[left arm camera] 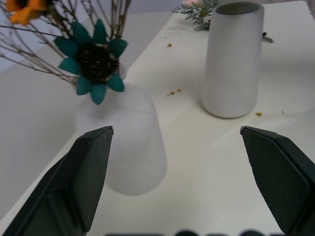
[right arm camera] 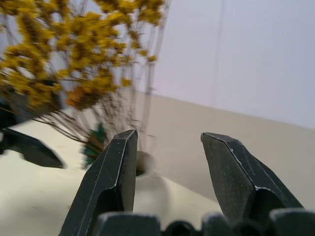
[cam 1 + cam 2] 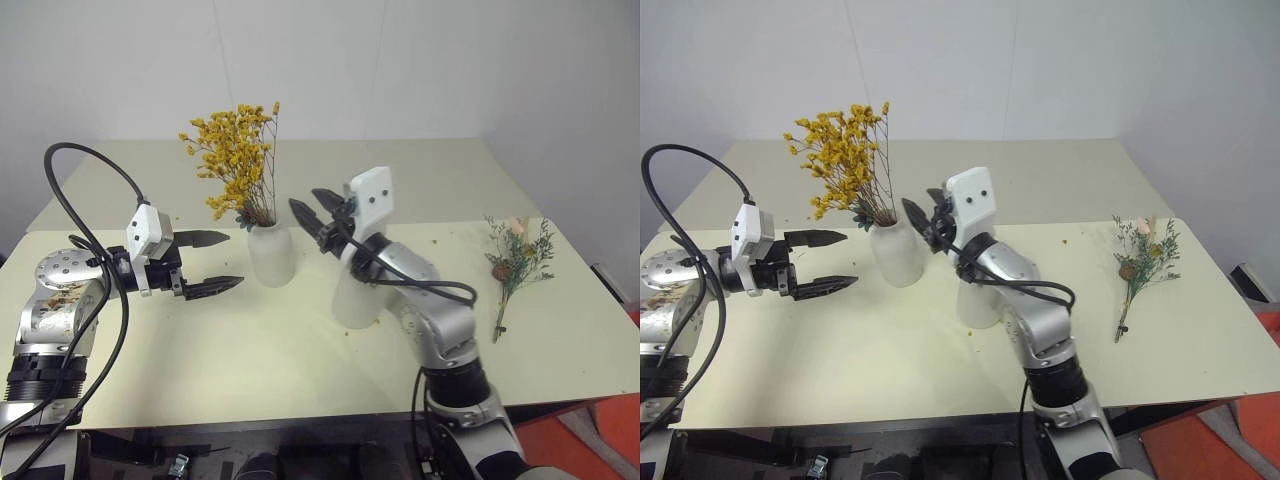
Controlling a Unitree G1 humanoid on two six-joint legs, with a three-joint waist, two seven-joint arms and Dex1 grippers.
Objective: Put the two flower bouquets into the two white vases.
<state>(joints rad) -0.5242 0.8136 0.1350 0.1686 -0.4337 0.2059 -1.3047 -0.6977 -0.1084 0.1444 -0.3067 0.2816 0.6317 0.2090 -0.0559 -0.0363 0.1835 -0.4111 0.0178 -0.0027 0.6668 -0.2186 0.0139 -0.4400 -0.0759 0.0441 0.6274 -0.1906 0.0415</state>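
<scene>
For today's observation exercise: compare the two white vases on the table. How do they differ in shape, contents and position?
Shape: the bottle-shaped vase narrows to a small neck; the cylinder vase is plain, tapered and wide-mouthed.
Contents: the bottle-shaped vase holds the yellow bouquet; the cylinder vase's mouth shows nothing inside.
Position: the bottle-shaped vase stands in front of the left gripper; the cylinder vase stands partly hidden behind the right arm.
Both are matte white and upright.

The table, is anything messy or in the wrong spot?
A little. The grey-green bouquet lies flat near the table's right edge, not yet in the wide-mouthed vase, which stands empty. Small crumbs are scattered between the vases. The yellow bouquet stands properly in the bottle-shaped vase.
</scene>
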